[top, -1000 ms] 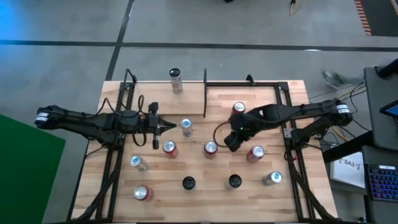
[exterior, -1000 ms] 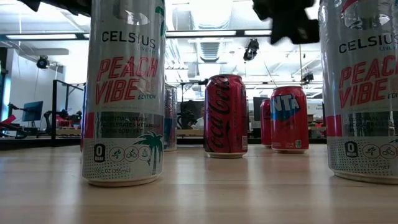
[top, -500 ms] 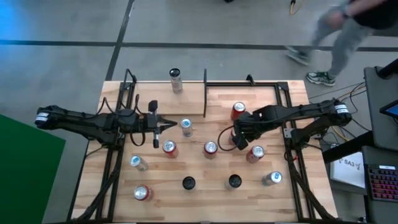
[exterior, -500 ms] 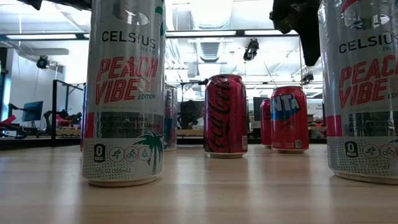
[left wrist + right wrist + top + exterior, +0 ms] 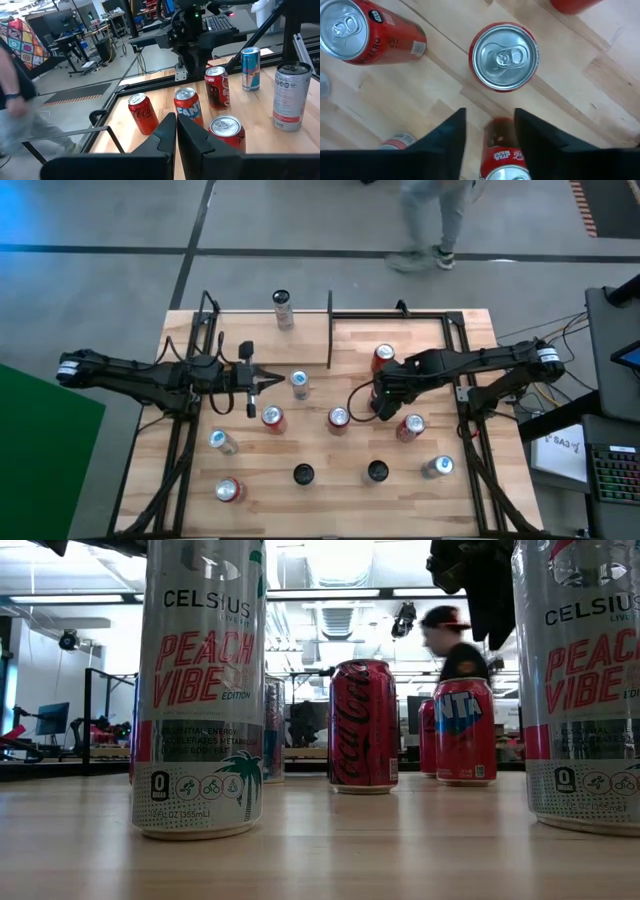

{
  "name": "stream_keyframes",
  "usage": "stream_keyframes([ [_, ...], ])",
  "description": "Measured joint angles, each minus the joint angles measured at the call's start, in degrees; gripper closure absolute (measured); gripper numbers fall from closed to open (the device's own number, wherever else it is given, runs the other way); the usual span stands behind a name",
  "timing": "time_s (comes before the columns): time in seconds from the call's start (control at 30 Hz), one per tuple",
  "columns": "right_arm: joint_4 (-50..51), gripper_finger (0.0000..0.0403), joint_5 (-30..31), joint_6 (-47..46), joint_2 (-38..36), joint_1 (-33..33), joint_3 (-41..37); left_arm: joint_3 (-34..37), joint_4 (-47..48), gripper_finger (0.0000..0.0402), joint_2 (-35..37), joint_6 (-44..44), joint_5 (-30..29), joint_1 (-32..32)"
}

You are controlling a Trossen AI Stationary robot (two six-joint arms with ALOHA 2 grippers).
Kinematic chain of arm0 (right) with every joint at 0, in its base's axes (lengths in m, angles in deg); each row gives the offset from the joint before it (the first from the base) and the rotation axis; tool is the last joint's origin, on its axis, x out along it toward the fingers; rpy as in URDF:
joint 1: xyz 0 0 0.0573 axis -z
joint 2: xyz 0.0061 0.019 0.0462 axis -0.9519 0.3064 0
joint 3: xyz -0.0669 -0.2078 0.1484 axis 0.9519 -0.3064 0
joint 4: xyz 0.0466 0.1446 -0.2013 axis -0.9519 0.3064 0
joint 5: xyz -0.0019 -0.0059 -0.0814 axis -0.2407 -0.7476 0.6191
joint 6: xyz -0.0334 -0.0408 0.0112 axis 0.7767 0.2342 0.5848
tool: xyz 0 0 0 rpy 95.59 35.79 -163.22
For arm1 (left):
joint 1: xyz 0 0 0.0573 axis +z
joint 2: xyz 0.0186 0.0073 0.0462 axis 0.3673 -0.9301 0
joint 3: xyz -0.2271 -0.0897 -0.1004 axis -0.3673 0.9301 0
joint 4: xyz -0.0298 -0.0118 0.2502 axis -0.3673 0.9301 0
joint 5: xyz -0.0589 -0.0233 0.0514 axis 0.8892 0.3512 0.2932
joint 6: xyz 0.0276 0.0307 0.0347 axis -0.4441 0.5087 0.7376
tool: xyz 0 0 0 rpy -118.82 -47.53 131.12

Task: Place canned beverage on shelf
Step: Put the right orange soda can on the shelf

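Several drink cans stand upright on the light wood board (image 5: 455, 510), among them red ones (image 5: 339, 418) (image 5: 410, 426) (image 5: 384, 356). The shelf (image 5: 420, 330) is the raised panel at the board's far left, ending at a black rod (image 5: 330, 330); a dark-topped can (image 5: 283, 308) stands just right of its middle. My right gripper (image 5: 378, 403) (image 5: 490, 115) hangs open, pointing steeply down, well above the cans (image 5: 480, 590). One red can (image 5: 505, 56) stands just ahead of its fingers, and another (image 5: 500, 150) shows below the gap. My left gripper (image 5: 264, 384) (image 5: 176, 131) waits shut at the left.
Two tall Celsius cans (image 5: 200, 690) (image 5: 580, 680) stand close to the near edge, with a Coca-Cola can (image 5: 363, 725) and a Fanta can (image 5: 465, 730) behind them. Black frame rods (image 5: 185, 440) (image 5: 470, 430) run along both sides. A person (image 5: 435, 220) walks beyond the far edge.
My right gripper has tipped from a slant to pointing steeply down over the red cans, staying about where it was. A person has crossed the floor beyond the far edge from right to left. No can has moved.
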Motion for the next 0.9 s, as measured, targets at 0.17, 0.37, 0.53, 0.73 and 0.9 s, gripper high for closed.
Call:
stream_keyframes([
  [0.17,-1.8,0.0171,0.6,0.7,0.2,0.0,0.0,0.1,0.0,0.0402,0.0,-0.7,0.0,0.0],
  [0.37,-2.7,0.0112,4.1,1.7,2.2,1.4,0.0,0.1,0.0,0.0402,0.0,-1.1,0.0,0.0],
  [0.53,-2.7,0.0078,4.1,3.5,4.9,3.9,0.0,0.1,0.0,0.0402,0.0,-1.2,0.0,0.0],
  [0.73,-2.7,0.0047,2.5,4.7,7.7,5.7,0.0,0.1,-0.4,0.0402,0.0,-1.0,-0.1,0.0],
  [0.9,-2.5,0.0044,1.7,5.8,10.8,6.4,0.0,0.2,-0.4,0.0402,0.0,-0.8,-0.2,0.0],
])
